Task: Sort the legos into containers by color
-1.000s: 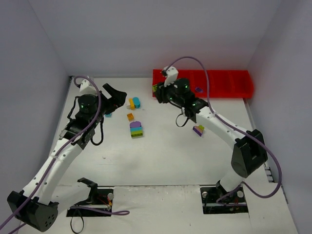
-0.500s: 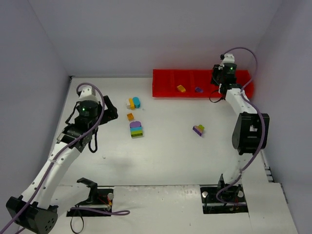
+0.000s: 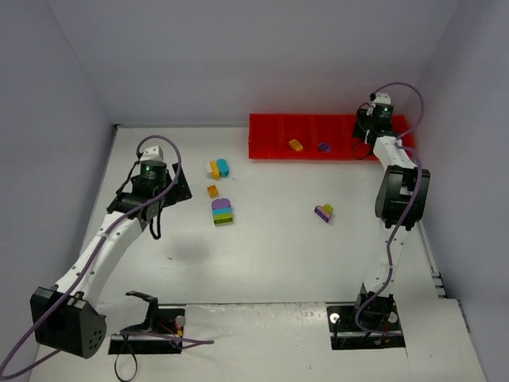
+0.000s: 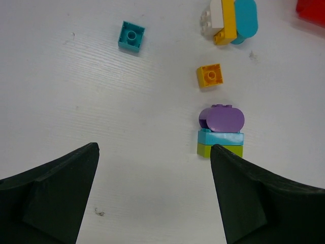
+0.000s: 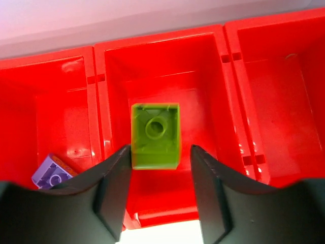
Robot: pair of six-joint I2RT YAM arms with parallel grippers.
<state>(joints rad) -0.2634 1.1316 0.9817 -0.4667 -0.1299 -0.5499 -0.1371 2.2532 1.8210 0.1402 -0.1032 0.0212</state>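
the right pincer (image 5: 160, 148) hangs over a compartment near the right end of the red tray (image 5: 99, 101), fingers slightly apart around the olive green lego (image 5: 155, 132), a gap on one side. the left pincer (image 4: 154, 148) gapes wide and empty above the counter (image 4: 127, 112), near the purple-teal-green stack (image 4: 220, 131).

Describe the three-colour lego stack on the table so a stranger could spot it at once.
Find the long red tray along the table's far edge and come forward from near its left end, past a yellow-and-teal cluster and a lone orange brick. The stack lies next in line. It alone has a rounded purple top over teal and lime-green layers.
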